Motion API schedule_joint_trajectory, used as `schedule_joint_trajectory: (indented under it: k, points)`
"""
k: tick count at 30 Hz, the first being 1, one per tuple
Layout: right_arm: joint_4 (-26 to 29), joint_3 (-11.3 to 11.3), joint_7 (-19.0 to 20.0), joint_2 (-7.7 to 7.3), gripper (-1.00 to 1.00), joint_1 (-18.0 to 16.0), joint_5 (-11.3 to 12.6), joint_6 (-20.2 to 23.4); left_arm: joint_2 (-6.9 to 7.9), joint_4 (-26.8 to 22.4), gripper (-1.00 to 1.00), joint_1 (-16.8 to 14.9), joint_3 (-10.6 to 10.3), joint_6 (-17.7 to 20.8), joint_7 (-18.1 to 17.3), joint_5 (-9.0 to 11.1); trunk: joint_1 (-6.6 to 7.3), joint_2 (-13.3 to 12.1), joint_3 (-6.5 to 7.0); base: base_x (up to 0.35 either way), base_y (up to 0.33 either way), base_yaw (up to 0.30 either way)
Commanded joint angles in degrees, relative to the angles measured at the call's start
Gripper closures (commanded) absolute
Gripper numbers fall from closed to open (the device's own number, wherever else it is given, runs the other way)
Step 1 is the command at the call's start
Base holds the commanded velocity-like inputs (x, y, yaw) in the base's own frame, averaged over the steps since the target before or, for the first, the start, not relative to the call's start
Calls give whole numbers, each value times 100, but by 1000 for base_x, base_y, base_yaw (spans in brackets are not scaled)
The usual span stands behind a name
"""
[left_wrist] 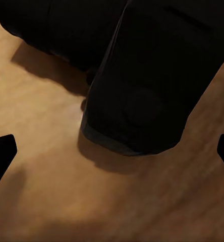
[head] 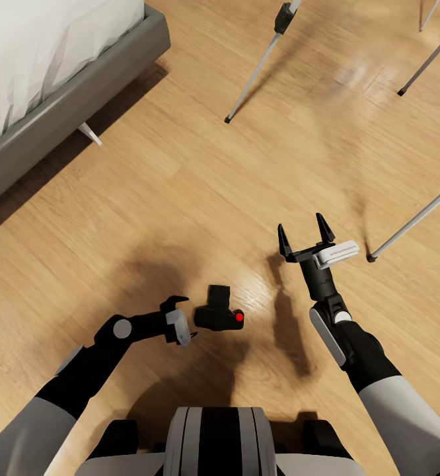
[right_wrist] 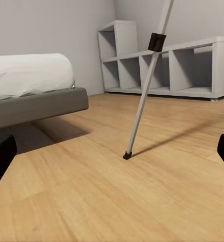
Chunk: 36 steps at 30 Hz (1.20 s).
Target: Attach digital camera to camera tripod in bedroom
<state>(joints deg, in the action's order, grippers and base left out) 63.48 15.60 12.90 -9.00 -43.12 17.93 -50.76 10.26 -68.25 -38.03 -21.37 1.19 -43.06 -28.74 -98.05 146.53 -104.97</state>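
Observation:
The digital camera (head: 219, 315) lies on the wood floor just ahead of my base, matte black, its red button (head: 239, 318) facing up. My left gripper (head: 185, 319) is low at the camera's left side, open, fingers apart and not closed on it. In the left wrist view the camera (left_wrist: 142, 75) looms close ahead of the open left gripper (left_wrist: 112, 156). My right gripper (head: 304, 235) hangs open and empty over the floor to the right. The camera tripod shows as silver legs (head: 256, 66) (head: 415, 221); one leg (right_wrist: 145, 85) stands ahead of the right gripper (right_wrist: 112, 154).
A grey bed frame (head: 68, 92) with white bedding fills the upper left; the bed (right_wrist: 36, 101) also shows in the right wrist view. A grey-white open shelf unit (right_wrist: 192, 65) stands against the far wall. Another tripod leg (head: 428, 63) is at the upper right.

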Motion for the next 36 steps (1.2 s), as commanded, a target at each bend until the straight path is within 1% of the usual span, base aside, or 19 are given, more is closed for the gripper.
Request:
schedule_joint_trajectory:
  k: [1, 8, 18, 36]
  points:
    - [-2, 15, 37, -5, -100, -4, 61, -13, 3, -8, -100, -2, -8, 13, -11, -27, 1, 1, -3, 0, 0, 0]
    - [-2, 14, 37, -5, -100, -4, 61, -13, 3, -4, -100, -3, -8, 13, -10, -27, 1, 1, -3, 0, 0, -23]
    - [-2, 15, 37, -5, -100, -4, 61, -13, 3, -9, -100, -3, -8, 13, -9, -27, 1, 1, -3, 0, 0, -126]
    - [-2, 17, 37, -5, -100, -4, 61, -13, -15, -4, -100, -3, -8, 20, -24, -27, 1, 1, -3, 0, 0, -6]
